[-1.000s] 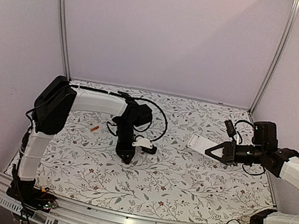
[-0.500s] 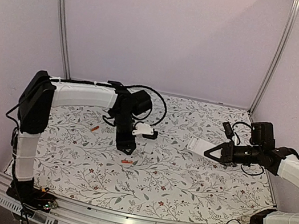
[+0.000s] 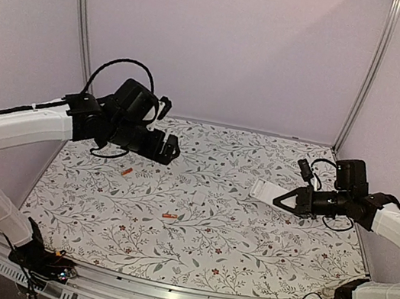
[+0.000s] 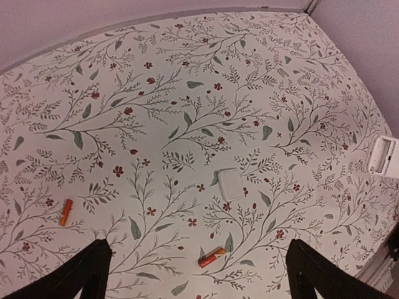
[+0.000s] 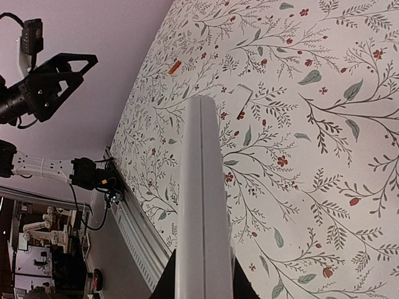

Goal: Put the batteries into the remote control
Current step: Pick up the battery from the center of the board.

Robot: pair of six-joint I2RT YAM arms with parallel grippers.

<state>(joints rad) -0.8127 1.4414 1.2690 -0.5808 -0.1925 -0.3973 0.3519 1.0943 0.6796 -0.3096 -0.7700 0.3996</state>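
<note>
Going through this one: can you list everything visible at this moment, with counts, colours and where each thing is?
batteries: two, orange-red, lying apart on the cloth; one near the middle, one further left
remote control: one, white, right side, gripped at one end
cover: one, white, flat on the cloth near the middle battery
table cloth: one, white with a leafy floral print, covers the table
frame posts: two, metal, rear corners
left gripper: one, black, open and empty, raised over the left rear
right gripper: one, black, shut on the remote control
</note>
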